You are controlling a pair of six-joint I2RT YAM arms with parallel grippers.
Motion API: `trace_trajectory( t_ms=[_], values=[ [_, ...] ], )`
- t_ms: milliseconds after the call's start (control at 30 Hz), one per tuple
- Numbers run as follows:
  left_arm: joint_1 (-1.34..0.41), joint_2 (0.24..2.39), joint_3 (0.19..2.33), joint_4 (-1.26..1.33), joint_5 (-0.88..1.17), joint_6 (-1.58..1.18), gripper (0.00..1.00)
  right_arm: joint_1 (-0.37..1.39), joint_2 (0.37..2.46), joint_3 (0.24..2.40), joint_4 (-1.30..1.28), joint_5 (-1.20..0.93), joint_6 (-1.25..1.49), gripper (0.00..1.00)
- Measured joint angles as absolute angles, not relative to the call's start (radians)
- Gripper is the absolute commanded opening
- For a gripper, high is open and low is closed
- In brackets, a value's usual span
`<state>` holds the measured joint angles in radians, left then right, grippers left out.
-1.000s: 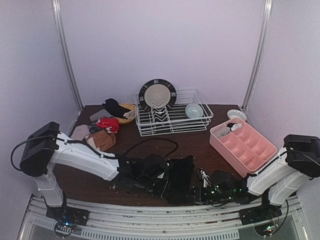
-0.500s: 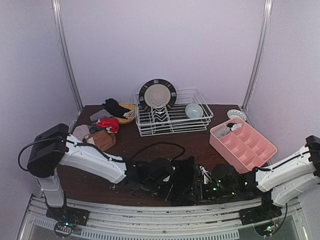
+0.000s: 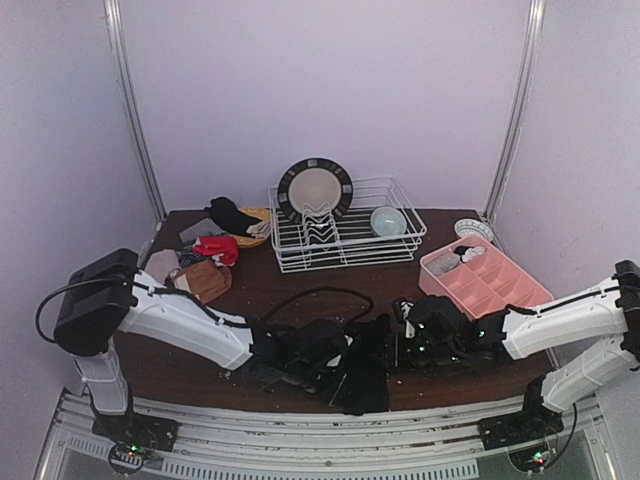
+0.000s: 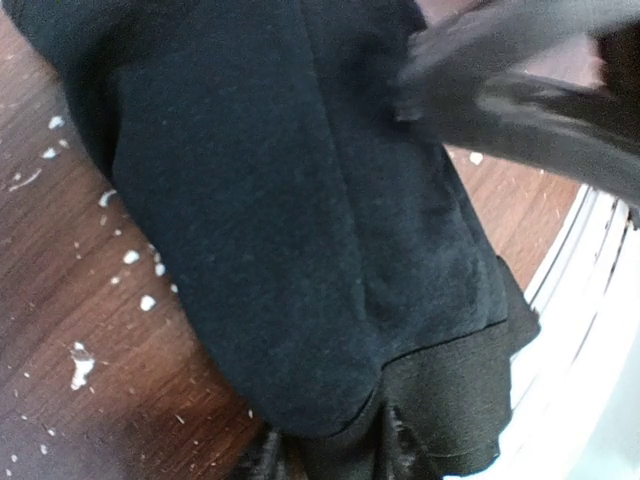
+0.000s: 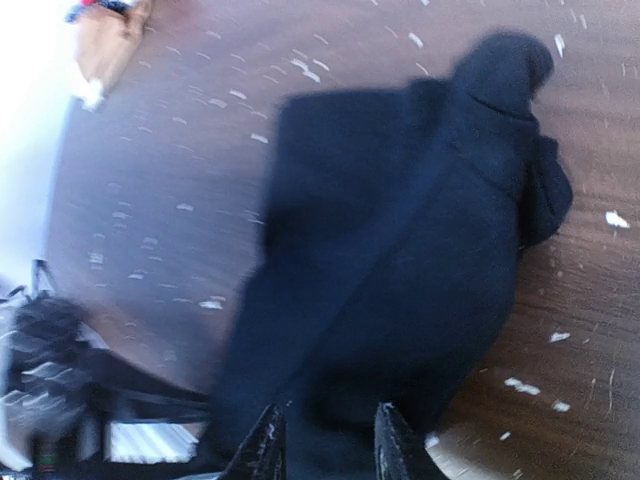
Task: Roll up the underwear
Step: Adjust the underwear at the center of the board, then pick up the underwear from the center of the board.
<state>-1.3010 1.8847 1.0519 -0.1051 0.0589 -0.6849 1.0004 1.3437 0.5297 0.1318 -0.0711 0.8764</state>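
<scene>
A black underwear lies spread on the brown table near its front edge, between my two grippers. In the left wrist view this black cloth fills the frame, and its waistband edge is bunched between the fingers of my left gripper, which is shut on it. My left gripper sits at the cloth's left side. My right gripper hovers at its right side. The right wrist view is blurred and shows that gripper with its fingertips apart above the black underwear. More underwear is piled at the back left.
A white wire dish rack with a plate and a bowl stands at the back. A pink compartment tray is at the right. A black cable loops mid-table. White crumbs dot the wood.
My right gripper has swung from the front edge back and leftward, to the cloth's right side, and its jaws have parted. My left arm has reached further right with the cloth.
</scene>
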Motion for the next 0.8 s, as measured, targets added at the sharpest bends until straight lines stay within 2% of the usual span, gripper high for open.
trace_trajectory(
  t_ms=[133,233,400,433,467,633,800],
  values=[
    [-1.314,1.880,1.048,-0.102,0.056,-0.676,0.59,0.967,1.429,0.530,0.142,-0.086,0.860,0.29],
    [-1.326,1.862,1.040,-0.110,0.047,-0.669,0.75,0.954,1.444,0.530,0.131,-0.096,0.832,0.38],
    [-1.344,1.769,0.992,-0.178,0.014,-0.670,0.86,0.986,1.315,0.546,0.025,-0.095,0.749,0.51],
    [-1.347,1.738,0.980,-0.195,0.006,-0.670,0.94,0.995,1.283,0.556,-0.002,-0.092,0.730,0.54],
    [-1.350,1.704,0.968,-0.210,-0.002,-0.671,0.97,1.008,1.251,0.575,-0.039,-0.085,0.705,0.57],
    [-1.363,1.528,0.904,-0.264,-0.066,-0.698,0.98,1.126,1.184,0.692,-0.207,-0.022,0.559,0.73],
    [-1.365,1.367,0.804,-0.324,-0.176,-0.765,0.98,1.309,1.252,0.769,-0.343,0.065,0.434,0.84]
  ],
)
